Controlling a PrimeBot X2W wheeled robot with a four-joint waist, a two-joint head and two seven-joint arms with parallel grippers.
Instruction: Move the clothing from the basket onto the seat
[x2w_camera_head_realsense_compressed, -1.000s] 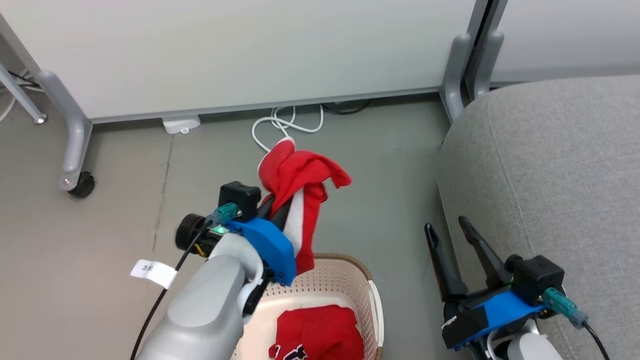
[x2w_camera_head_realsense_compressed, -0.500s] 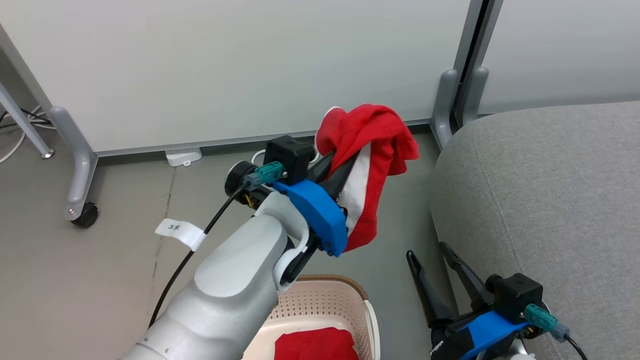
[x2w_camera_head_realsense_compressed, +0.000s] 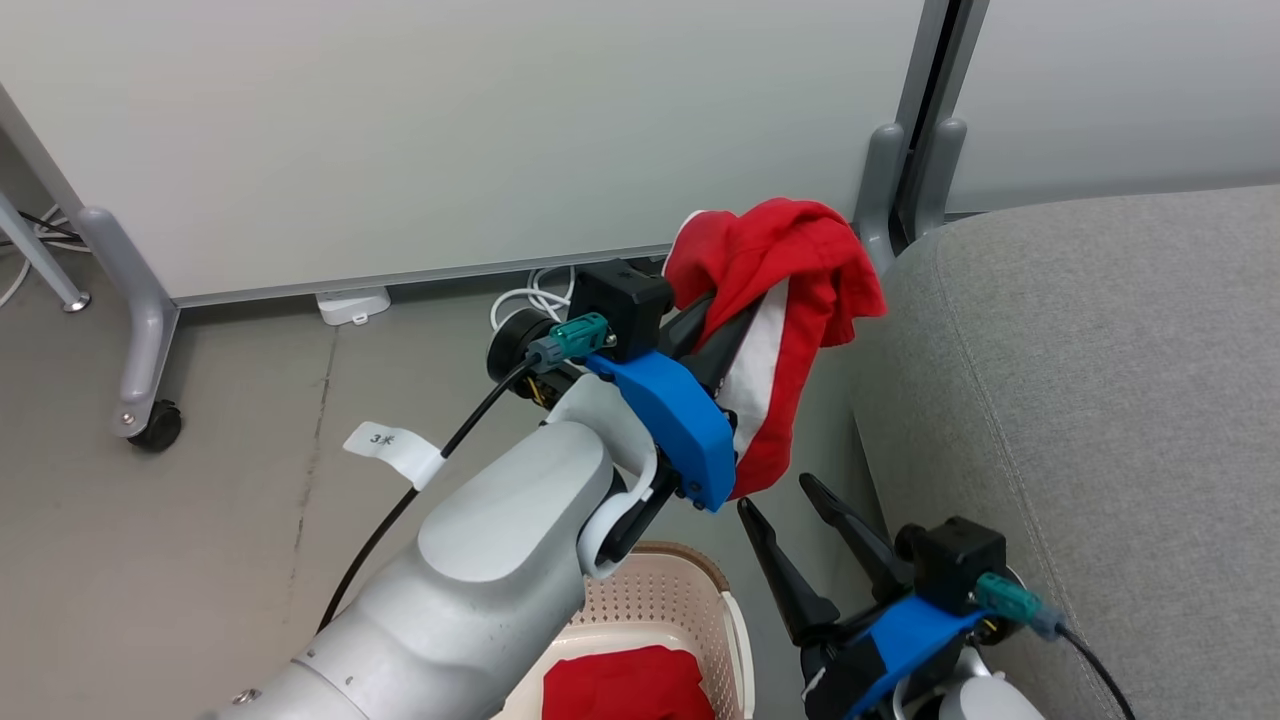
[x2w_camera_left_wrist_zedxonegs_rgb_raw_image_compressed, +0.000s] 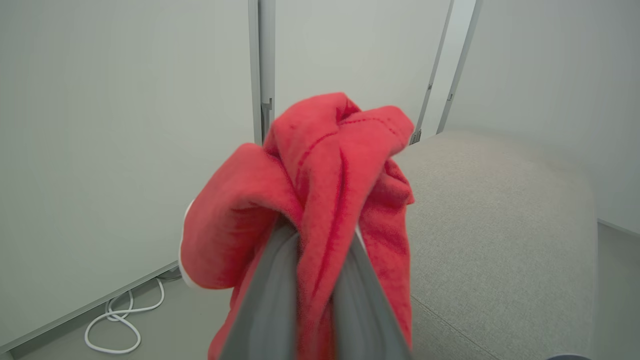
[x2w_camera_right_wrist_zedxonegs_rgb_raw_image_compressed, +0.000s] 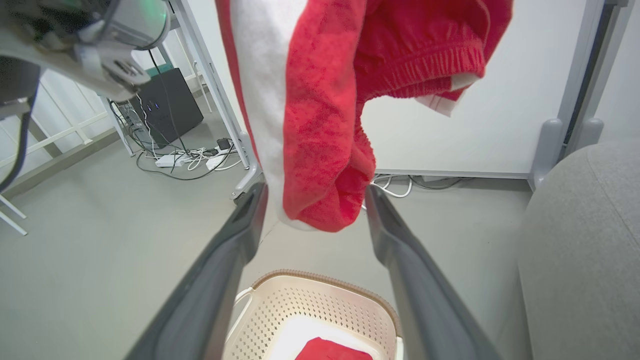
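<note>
Basket (x2w_camera_head_realsense_compressed: 660, 600) is sitting on the floor (x2w_camera_head_realsense_compressed: 200, 520), holding a red garment (x2w_camera_head_realsense_compressed: 625, 685) | left hand (x2w_camera_head_realsense_compressed: 745, 312) is clamping the red-and-white garment (x2w_camera_head_realsense_compressed: 800, 250), dangling it in the air just beside the seat (x2w_camera_head_realsense_compressed: 1100, 380) | right hand (x2w_camera_head_realsense_compressed: 777, 492) is hovering low beside the seat, fingers apart, gripping nothing

A small white tag (x2w_camera_head_realsense_compressed: 392, 447) is wrapped around the black cable (x2w_camera_head_realsense_compressed: 480, 410) that runs to the wrist of the left gripper (x2w_camera_head_realsense_compressed: 730, 322). Its dark print reads "3", then one small character resembling "米", too small to be sure of.
</note>
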